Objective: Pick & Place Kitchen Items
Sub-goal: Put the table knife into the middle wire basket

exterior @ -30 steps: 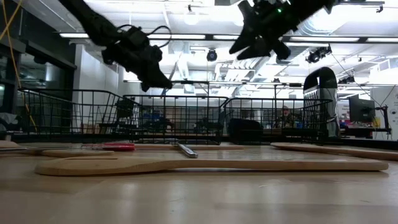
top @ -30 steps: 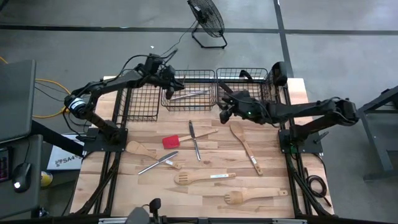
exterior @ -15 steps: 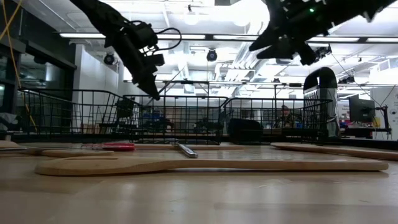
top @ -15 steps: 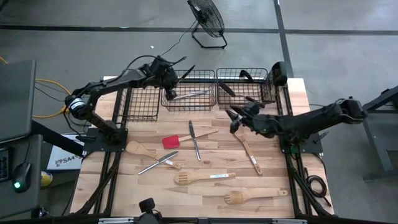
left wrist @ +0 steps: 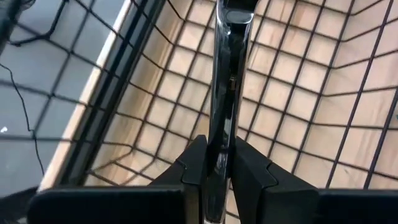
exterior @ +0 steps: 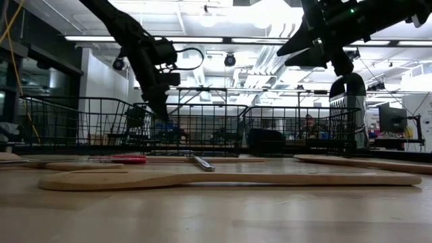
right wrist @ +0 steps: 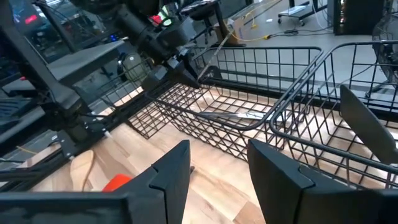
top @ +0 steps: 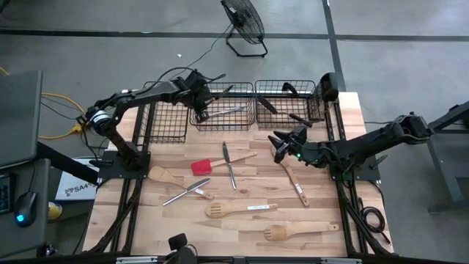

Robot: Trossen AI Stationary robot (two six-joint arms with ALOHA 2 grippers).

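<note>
Utensils (top: pixel 240 209) mostly lie mid-surface; we judge sorting barely begun. We see a few in the far-edge baskets (top: pixel 223 107). Left pincer (left wrist: pixel 214 163), clenched on a silver knife (left wrist: pixel 227 74), hangs over the middle basket. Right pincer (top: pixel 282 144), released and empty, hovers above a spoon (top: pixel 289 173).

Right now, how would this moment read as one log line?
left gripper: shut on metal utensil, over middle basket | right gripper: open, empty, above table
</note>
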